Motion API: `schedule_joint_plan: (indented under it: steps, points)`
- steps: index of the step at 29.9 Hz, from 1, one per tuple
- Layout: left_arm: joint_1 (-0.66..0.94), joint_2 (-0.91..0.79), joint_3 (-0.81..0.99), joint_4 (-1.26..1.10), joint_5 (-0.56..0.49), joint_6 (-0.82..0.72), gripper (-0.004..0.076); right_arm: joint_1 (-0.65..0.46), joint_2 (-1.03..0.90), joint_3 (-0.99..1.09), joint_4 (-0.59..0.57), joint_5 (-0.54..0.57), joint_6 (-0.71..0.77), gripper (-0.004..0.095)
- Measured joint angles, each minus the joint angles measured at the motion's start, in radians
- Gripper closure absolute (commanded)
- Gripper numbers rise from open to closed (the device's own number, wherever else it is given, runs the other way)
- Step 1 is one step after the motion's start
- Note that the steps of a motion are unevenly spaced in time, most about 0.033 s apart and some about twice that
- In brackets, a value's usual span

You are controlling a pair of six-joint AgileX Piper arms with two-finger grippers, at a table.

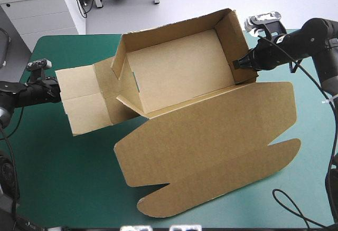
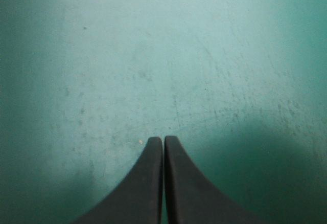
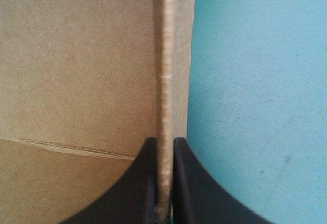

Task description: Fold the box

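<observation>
box on table, left end effector left of it, right end effector on right wall

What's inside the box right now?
Inside the box only its bare brown floor shows, nothing lying on it. The leaning left-hand wall hides its corner.

box: brown board, paper-faced, matt, no gloss. Faces show faint fine grain; fold lines dent surface slightly. Cut edge at right end effector: rough, fibrous, paler than faces.
tabletop cover: teal-green, matt, smooth overall. Close up ahead of left end effector: fine scratches, scuffs, few pale specks.
Both sets of fingers: black, smooth, plastic- or rubber-like, dull satin finish, no visible texture.
</observation>
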Motion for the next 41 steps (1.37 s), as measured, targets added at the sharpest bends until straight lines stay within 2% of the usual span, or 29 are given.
schedule_joint_plan:
  steps: [6, 14, 21, 27, 34, 39, 41]
  points:
    - [-0.037, 0.017, 0.0, -0.065, 0.049, 0.001, 0.0731, 0.0, 0.0, 0.0, 0.106, 0.0, -0.041, 0.0927]
    - [-0.151, -0.016, -0.008, -0.209, 0.174, 0.036, 0.0731, 0.0, 0.026, 0.0, 0.113, 0.0, -0.051, 0.0927]
    - [-0.172, -0.087, -0.021, -0.359, 0.216, 0.035, 0.0731, 0.0, 0.055, 0.0, 0.09, -0.021, -0.047, 0.0925]
    - [-0.231, -0.132, -0.022, -0.379, 0.257, 0.035, 0.0731, 0.0, 0.071, 0.0, 0.08, -0.027, -0.044, 0.0925]
    - [-0.25, -0.147, -0.022, -0.382, 0.348, 0.025, 0.0731, 0.0, 0.083, 0.0, -0.005, -0.028, 0.001, 0.0925]
    - [-0.25, -0.166, -0.022, -0.402, 0.351, 0.023, 0.073, 0.0, 0.083, 0.0, -0.027, -0.028, 0.011, 0.0926]
    - [-0.253, -0.167, -0.023, -0.416, 0.351, 0.022, 0.0702, 0.0, 0.083, 0.0, -0.029, -0.028, 0.013, 0.0925]
